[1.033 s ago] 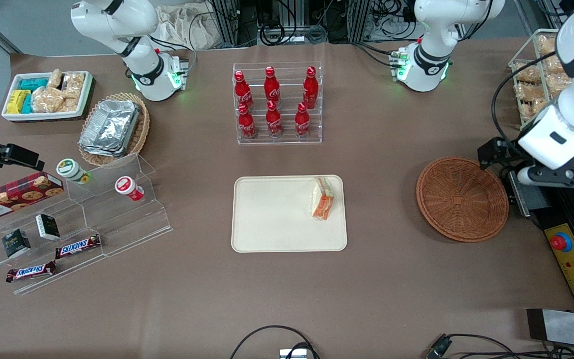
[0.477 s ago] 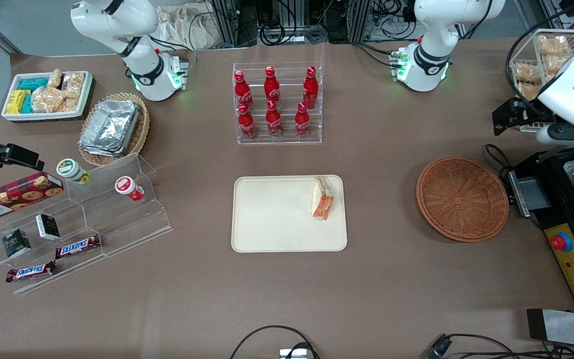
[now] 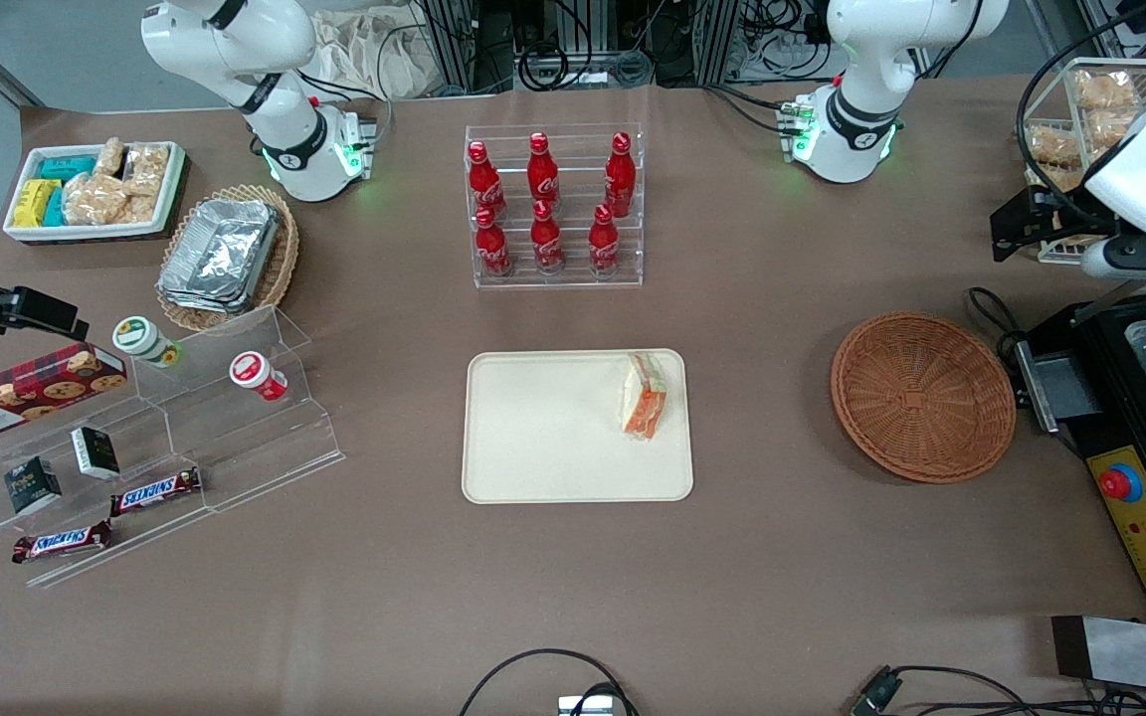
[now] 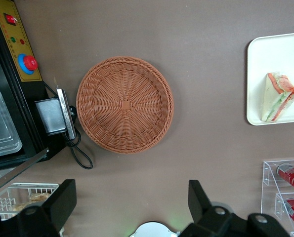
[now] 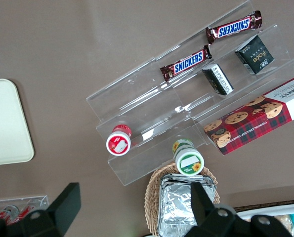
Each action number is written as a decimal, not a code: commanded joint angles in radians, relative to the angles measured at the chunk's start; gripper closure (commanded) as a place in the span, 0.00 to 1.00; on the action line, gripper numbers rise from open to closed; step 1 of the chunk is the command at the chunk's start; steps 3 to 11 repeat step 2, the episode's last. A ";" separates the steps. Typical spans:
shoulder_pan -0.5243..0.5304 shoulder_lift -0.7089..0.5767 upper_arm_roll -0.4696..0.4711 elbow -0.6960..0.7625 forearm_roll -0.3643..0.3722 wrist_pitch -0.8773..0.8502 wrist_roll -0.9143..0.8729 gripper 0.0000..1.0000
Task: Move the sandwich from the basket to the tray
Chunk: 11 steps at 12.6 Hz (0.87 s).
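From the front we see the sandwich (image 3: 644,397) lying on the tray (image 3: 543,438), close to the rim on the edge nearest the basket (image 3: 922,396). The basket sits on the brown counter (image 3: 762,557) toward the working arm's end, well apart from the tray, with nothing in it. The gripper (image 3: 1016,227) hangs high near that end of the counter, farther from the camera than the basket, beside a wire rack of bagged snacks (image 3: 1080,109). An acrylic rack of red bottles (image 3: 545,204) stands farther from the camera than the tray.

In the left wrist view we look straight down on the basket (image 4: 125,104), and we find its woven floor bare. The sandwich (image 4: 278,97) rests on the tray (image 4: 280,59), orange and green filling showing along its edge. The gripper (image 4: 132,202) has its two dark fingers (image 4: 63,200) spread wide, holding nothing, well above the counter (image 4: 206,98).
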<state>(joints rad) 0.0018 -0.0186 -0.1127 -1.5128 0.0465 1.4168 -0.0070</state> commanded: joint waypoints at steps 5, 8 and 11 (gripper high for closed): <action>-0.011 -0.017 0.010 -0.003 -0.011 -0.030 0.001 0.00; -0.011 -0.017 0.010 -0.003 -0.011 -0.030 0.001 0.00; -0.011 -0.017 0.010 -0.003 -0.011 -0.030 0.001 0.00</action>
